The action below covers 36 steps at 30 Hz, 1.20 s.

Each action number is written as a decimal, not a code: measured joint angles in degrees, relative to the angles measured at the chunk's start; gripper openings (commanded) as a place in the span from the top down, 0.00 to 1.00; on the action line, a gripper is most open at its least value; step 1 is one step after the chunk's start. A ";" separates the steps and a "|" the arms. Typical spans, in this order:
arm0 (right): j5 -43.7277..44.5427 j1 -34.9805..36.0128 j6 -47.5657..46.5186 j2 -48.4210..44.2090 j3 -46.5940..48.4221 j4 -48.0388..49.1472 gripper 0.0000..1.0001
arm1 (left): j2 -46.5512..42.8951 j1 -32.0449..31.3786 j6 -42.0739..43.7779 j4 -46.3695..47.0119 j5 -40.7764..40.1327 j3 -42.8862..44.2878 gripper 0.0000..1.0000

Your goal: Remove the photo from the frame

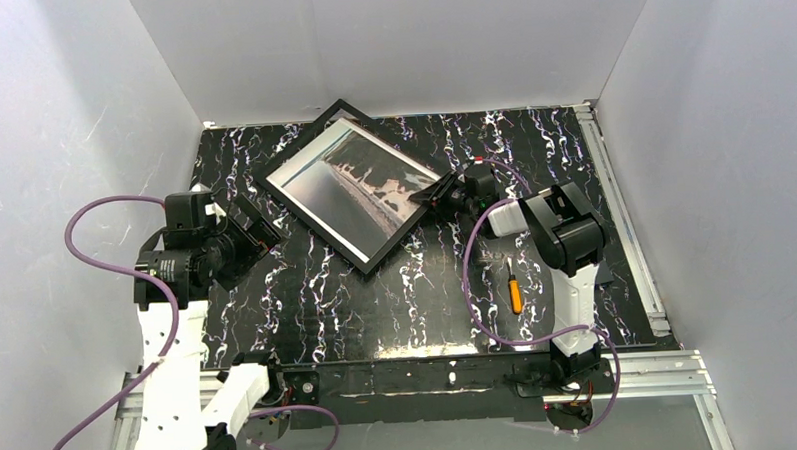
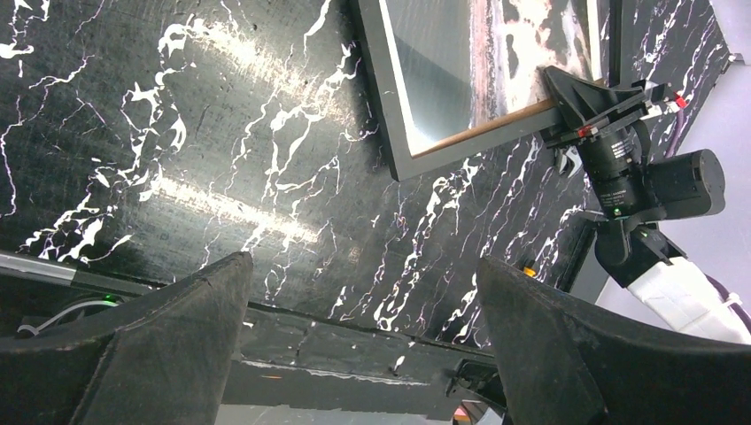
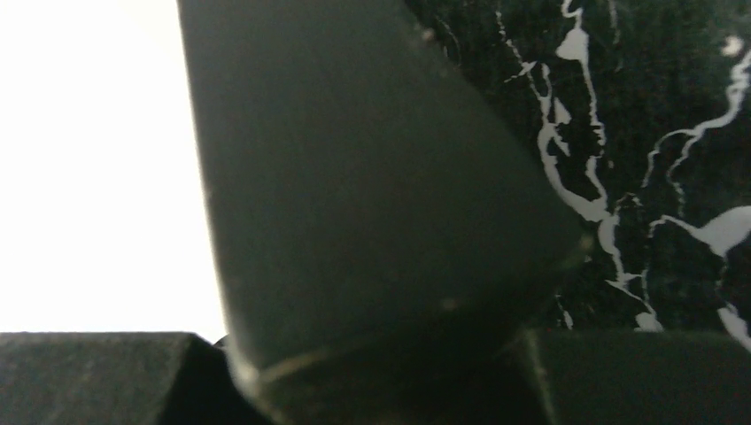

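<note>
The black frame [image 1: 311, 226] lies tilted on the marbled table, with the photo [image 1: 358, 181] of grey water and dark trees inside it. My right gripper [image 1: 430, 192] is at the frame's right corner, its jaws closed over the frame's edge. In the left wrist view those fingers [image 2: 576, 93] straddle the frame [image 2: 383, 106], where a brown edge runs beside the photo [image 2: 443, 62]. A dark mass fills the right gripper [image 3: 363, 341] in its own view. My left gripper [image 1: 258, 230] stands wide open left of the frame, with nothing in the left gripper [image 2: 367, 292].
An orange-handled screwdriver [image 1: 514, 291] lies on the table in front of the right arm. White walls enclose the table on three sides. A metal rail [image 1: 625, 227] runs along the right edge.
</note>
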 measured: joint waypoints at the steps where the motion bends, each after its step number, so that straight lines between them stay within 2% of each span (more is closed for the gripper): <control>1: 0.00 -0.09 -0.35 0.00 0.11 -0.79 0.98 | 0.13 0.00 -0.02 0.09 0.11 0.00 0.02; 3: -0.04 -0.31 -0.92 0.00 0.66 -2.49 0.93 | 0.35 0.00 -0.04 0.13 0.26 0.00 0.02; 5: -0.28 -0.55 -1.38 0.00 1.36 -3.89 0.81 | 0.39 0.00 -0.07 0.13 0.39 0.00 0.02; 6: -0.42 -0.72 -1.77 0.00 1.81 -4.79 0.72 | 0.39 0.00 -0.07 0.13 0.44 0.00 0.02; 7: -0.55 -0.85 -2.21 0.00 2.27 -5.73 0.53 | 0.39 0.00 -0.13 0.13 0.46 0.00 0.02; 8: -0.66 -0.98 -2.58 0.00 2.84 -6.93 0.38 | 0.39 0.00 -0.15 0.13 0.48 0.00 0.02; 10: -0.17 -1.16 -5.05 -0.11 4.55 -11.65 0.28 | 0.39 0.00 -0.15 0.11 0.52 0.00 0.02; 14: 0.22 -1.44 -9.90 -4.09 7.45 -23.89 0.22 | 0.42 0.00 0.02 0.24 0.70 -0.11 0.02; 18: 1.64 -1.70 -13.60 -12.87 3.02 -32.30 0.19 | 1.20 0.00 0.13 1.33 2.36 -1.62 0.02; 22: 1.18 -2.10 -16.52 -19.34 -1.16 -35.65 0.18 | 3.10 0.00 0.07 3.98 6.51 -5.38 0.02; 26: -0.44 -2.10 -20.48 -20.48 -2.29 -37.18 0.24 | 5.73 0.00 -1.07 7.58 12.07 -10.95 0.02; 29: -1.49 -1.44 -26.60 -20.48 -2.21 -39.12 0.24 | 7.06 0.00 -3.02 10.60 15.82 -15.19 0.02; 32: 1.20 1.57 -35.71 -20.52 -0.90 -43.45 0.20 | 6.93 0.00 -5.29 13.53 17.51 -19.67 0.02; 36: 11.91 12.13 -49.72 -21.94 0.90 -48.13 0.19 | 3.87 -0.02 -7.56 14.69 15.13 -25.22 0.02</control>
